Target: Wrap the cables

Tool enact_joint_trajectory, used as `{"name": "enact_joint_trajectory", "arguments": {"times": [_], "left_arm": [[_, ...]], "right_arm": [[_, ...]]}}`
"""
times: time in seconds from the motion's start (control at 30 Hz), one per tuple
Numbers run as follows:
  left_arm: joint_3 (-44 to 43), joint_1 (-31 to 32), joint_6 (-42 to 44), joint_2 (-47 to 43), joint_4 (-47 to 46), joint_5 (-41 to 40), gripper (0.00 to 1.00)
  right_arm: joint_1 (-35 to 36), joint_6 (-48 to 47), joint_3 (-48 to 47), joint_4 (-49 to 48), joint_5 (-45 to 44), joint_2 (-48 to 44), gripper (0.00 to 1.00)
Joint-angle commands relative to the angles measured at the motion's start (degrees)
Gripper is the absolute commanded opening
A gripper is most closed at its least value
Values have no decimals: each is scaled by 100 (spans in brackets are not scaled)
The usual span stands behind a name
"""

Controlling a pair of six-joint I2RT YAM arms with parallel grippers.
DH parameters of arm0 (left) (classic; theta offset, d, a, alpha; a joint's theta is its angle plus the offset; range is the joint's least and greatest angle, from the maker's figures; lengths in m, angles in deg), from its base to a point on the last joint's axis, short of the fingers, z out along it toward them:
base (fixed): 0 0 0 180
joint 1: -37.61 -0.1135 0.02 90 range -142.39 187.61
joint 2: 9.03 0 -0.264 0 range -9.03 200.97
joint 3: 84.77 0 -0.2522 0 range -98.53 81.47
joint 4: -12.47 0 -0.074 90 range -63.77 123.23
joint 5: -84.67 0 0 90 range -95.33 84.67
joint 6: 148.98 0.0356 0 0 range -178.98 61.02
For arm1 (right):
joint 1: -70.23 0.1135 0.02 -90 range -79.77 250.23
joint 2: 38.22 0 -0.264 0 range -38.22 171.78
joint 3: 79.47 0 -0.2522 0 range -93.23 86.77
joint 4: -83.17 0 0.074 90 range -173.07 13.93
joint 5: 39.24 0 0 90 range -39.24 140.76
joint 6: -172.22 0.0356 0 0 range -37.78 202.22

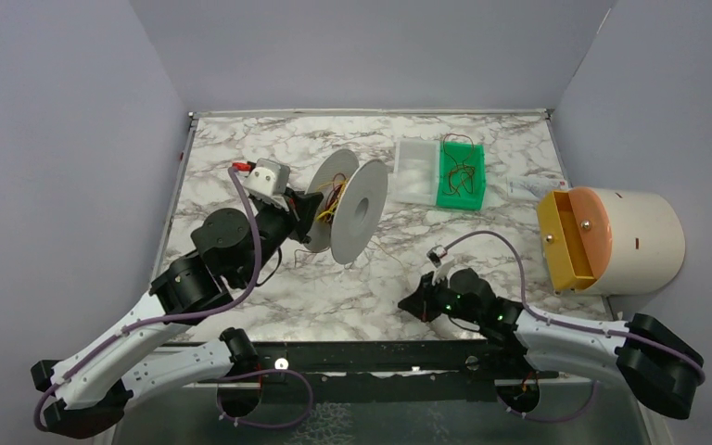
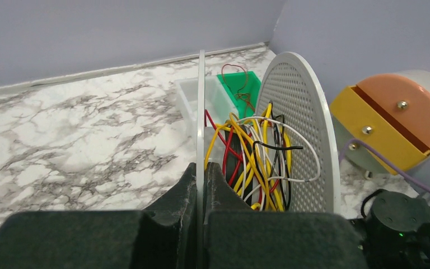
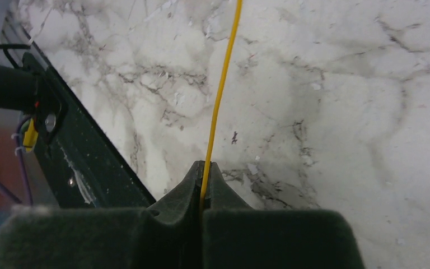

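Our left claw is clamped on the near flange of the spool, whose hub carries loosely tangled cables. Our right claw pinches one yellow cable low over the counter. That cable's run to the spool is too thin to trace, so we should hold it taut and guide it between the flanges.

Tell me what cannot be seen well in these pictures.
- Right wrist: yellow wire in the right gripper; its far end is cut off by the top edge.
- Left wrist: spool hub, hidden behind tangled wires and the left gripper.
- Top external: loose wires in the green tray, too small to count.
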Motion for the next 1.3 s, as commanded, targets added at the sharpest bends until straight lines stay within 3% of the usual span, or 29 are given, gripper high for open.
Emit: {"name": "enact_joint_trajectory", "arguments": {"times": [0.0, 0.23, 0.63, 1.07, 1.27], "left_arm": [[-100, 28, -166, 136, -710, -825, 0], [-130, 28, -73, 543, -766, -1475, 0], [-97, 28, 169, 1240, -332, -1764, 0], [242, 33, 309, 1686, 226, -947, 0], [414, 37, 484, 1780, 394, -356, 0]], "right_arm": [[525, 32, -86, -25, -190, -49, 1], [2000, -93, -660, 122, -1215, 460, 1], [4032, -1111, -2477, 1253, -2709, 987, 1], [4218, -2062, -4291, 2571, -3069, 985, 1], [4217, -2507, -4766, 2676, -3548, 1128, 1]]}}
